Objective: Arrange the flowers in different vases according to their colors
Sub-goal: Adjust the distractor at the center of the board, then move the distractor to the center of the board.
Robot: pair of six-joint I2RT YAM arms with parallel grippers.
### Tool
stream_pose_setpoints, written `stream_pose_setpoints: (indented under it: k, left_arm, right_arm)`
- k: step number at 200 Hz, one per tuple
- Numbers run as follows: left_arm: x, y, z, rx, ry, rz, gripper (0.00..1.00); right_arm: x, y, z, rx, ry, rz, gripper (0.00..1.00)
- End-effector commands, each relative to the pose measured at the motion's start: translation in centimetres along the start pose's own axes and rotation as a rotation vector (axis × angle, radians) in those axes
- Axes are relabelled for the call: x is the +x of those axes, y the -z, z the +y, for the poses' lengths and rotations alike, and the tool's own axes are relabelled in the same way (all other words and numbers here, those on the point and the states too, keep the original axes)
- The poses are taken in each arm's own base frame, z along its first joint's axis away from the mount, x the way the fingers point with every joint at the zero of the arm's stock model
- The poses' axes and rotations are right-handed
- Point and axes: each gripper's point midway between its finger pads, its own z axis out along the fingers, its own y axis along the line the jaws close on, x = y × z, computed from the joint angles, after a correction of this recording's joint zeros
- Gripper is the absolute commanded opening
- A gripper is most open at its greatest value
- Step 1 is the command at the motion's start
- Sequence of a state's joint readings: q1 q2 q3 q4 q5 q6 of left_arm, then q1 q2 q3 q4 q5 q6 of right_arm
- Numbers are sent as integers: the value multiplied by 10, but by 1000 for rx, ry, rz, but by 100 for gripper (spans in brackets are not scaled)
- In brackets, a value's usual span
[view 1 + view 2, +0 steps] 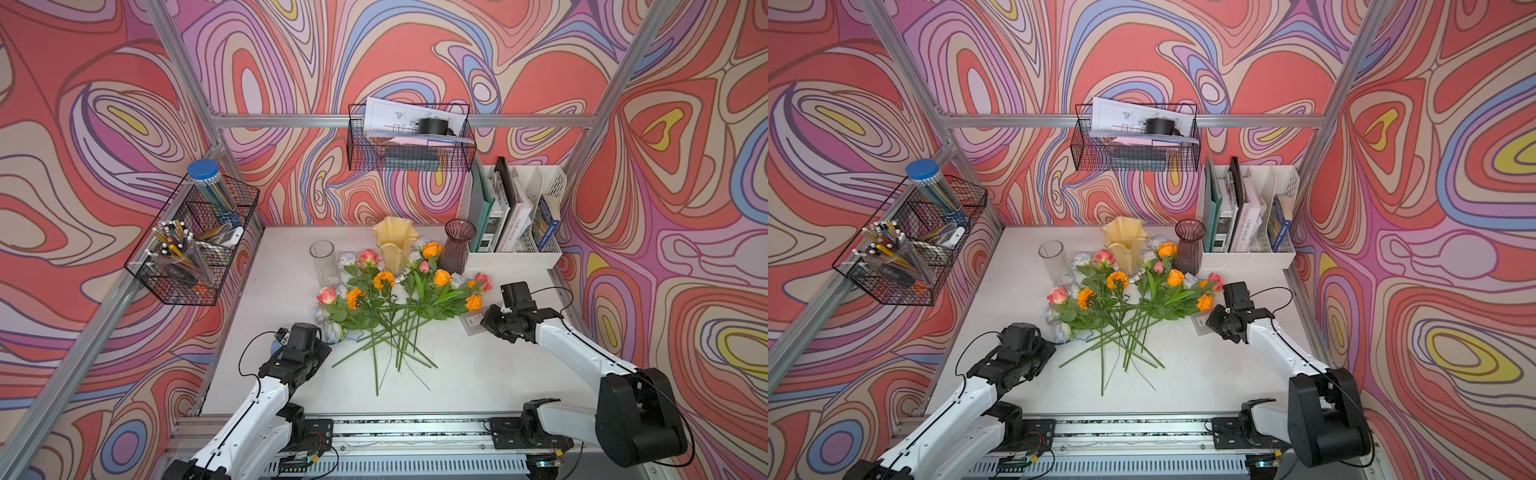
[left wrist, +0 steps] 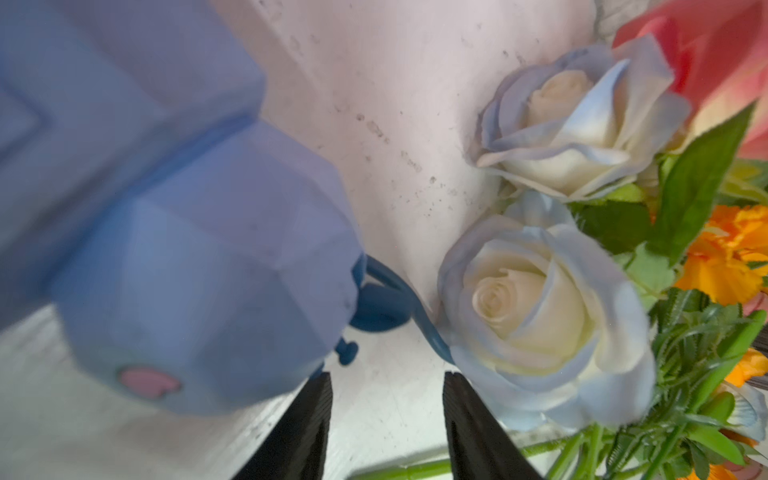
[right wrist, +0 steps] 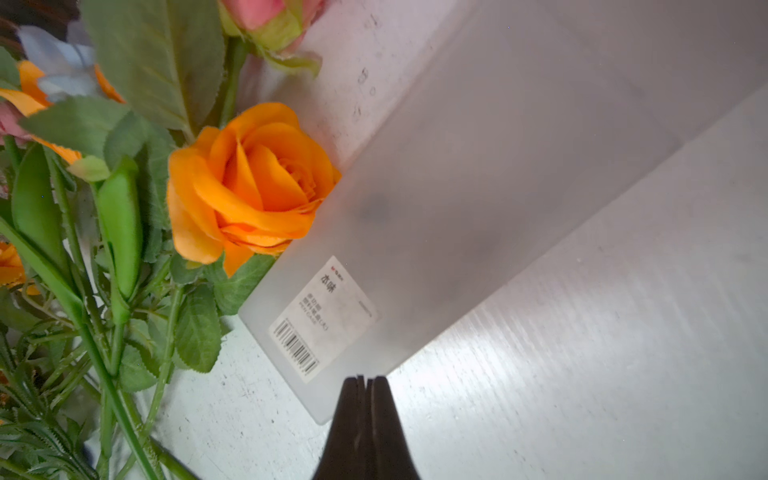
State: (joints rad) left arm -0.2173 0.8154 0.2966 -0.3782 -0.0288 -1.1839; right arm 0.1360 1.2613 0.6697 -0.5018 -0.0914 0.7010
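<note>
Left gripper (image 2: 387, 376) jaws apart, empty; lower centre, beside white blue-edged fabric rose (image 2: 536, 320). Right gripper (image 3: 365, 379) jaws together at edge of frosted plastic case (image 3: 478, 187).

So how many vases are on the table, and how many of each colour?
Clear glass vase: 1
Yellow vase: 1
Purple vase: 1
Total: 3 vases
</note>
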Motion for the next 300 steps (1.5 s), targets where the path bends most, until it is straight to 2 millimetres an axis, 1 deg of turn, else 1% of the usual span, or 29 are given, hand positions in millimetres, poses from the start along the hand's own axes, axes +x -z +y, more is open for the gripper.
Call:
stream_pose_setpoints:
  k: [1, 31, 57, 81, 106, 125, 143, 150, 156, 165, 178, 187, 203, 215, 227, 241, 280, 300]
  left_arm:
    - [-16, 2, 9, -61, -26, -89, 49]
    - [-33, 4, 30, -145, 4, -155, 50]
    - [-45, -2, 48, -222, 62, -151, 50]
    - [-58, -6, 45, -237, 64, -166, 50]
    - [-77, -1, 45, -270, 59, -210, 50]
    - [-87, 5, 52, -308, 52, -232, 50]
    - [-93, 14, 61, -330, 56, -263, 49]
    - [-96, 18, 63, -333, 60, -276, 49]
    - [-97, 21, 63, -328, 60, -284, 49]
    - [-97, 23, 59, -307, 56, -288, 49]
    - [-95, 26, 46, -225, 59, -278, 50]
    - [-91, 25, 36, -151, 66, -263, 51]
    - [-84, 29, 18, -44, 68, -233, 53]
    - [-80, 34, 7, 13, 58, -220, 53]
    - [-78, 40, -2, 51, 43, -210, 54]
    - [-74, 46, -11, 93, 22, -201, 53]
    - [-66, 56, -32, 173, -55, -202, 53]
    - [-62, 61, -47, 233, -95, -207, 53]
  right_arm:
    - [-3, 3, 1, -8, 12, -21, 0]
    - [-5, 4, 1, -1, 16, -25, 0]
    - [-7, 5, 1, 4, 23, -30, 0]
    - [-8, 6, 1, 5, 23, -35, 0]
    - [-10, 6, -2, 22, 23, -43, 0]
    - [-11, 7, -6, 45, 14, -50, 0]
    - [-12, 8, -5, 48, 7, -52, 1]
    - [-13, 10, -3, 36, 8, -53, 1]
    - [-15, 12, 4, 2, 19, -61, 1]
    - [-16, 18, 21, -94, 38, -72, 1]
    - [-15, 31, 48, -233, 70, -76, 0]
    - [-10, 36, 63, -287, 107, -57, 0]
    - [11, 35, 87, -302, 200, 9, 0]
    - [27, 27, 96, -264, 242, 45, 0]
    - [37, 15, 98, -240, 237, 76, 0]
    - [42, 2, 92, -214, 203, 86, 0]
    - [40, -20, 70, -81, 194, 89, 0]
    - [37, -33, 55, 15, 199, 84, 0]
